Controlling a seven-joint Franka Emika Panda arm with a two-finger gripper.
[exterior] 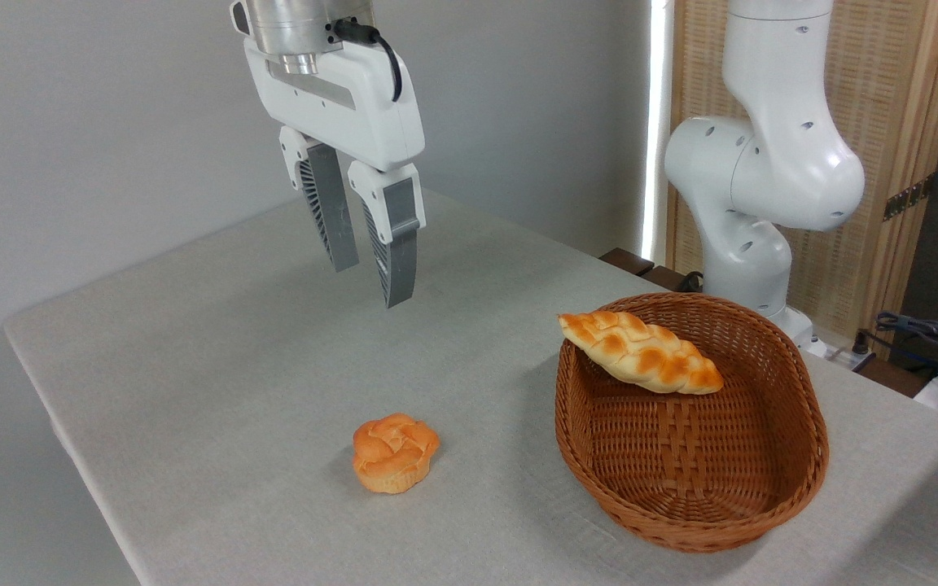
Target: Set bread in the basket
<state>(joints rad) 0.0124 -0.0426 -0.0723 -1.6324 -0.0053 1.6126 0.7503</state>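
Bread (640, 352) is lying across the basket's (795, 480) far-left rim, tilting inward, so I am holding my pincer (371, 281) empty, fully parted, high over the tabletop (216, 366), well left.

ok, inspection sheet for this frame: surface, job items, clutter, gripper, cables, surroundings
Surface: table under a pale grey cloth, no spills seen.
Job's things: braided bread lies tilted inside the wicker basket, its left tip resting on the rim; the rest of the basket holds nothing.
Clutter: small round knotted bun on the cloth, left of the basket, apart from it.
Gripper: gripper hangs above the table, open, holding nothing.
Cables: black cable on the wrist; loose cables off the table's far right edge.
Surroundings: grey wall, slatted wooden screen behind the arm's base.
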